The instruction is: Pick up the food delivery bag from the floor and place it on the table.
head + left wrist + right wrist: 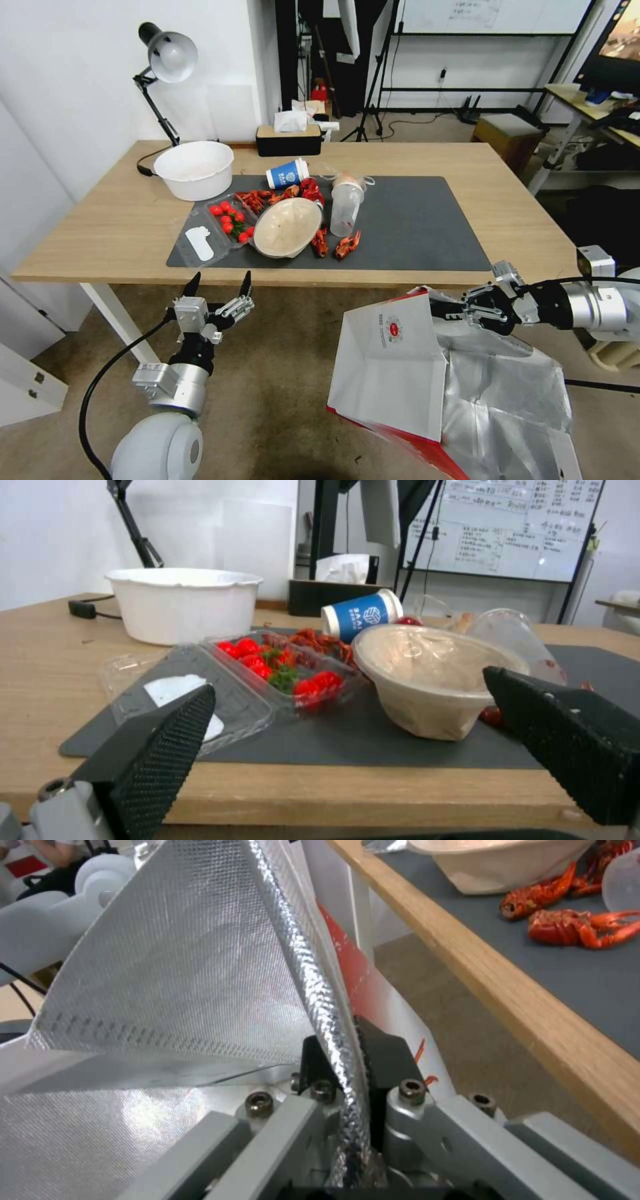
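The food delivery bag (400, 360), white and red with silver foil lining and a round red logo, hangs open-mouthed in front of the table's near edge, above the floor (280, 387). My right gripper (448, 310) is shut on the bag's upper rim; in the right wrist view the foil edge (313, 975) runs between the black pads (383, 1050). My left gripper (219, 285) stands open in front of the table (113, 233), nothing between its fingertips (167, 735). The dark grey mat (427, 227) lies on the light-wood top.
On the mat lie a tan bowl (287, 227), a clear box of tomatoes (230, 220), a blue cup (287, 175), a plastic cup (347, 207) and crayfish (347, 245). A white bowl (193, 168), lamp (167, 57) and tissue box (289, 139) stand behind.
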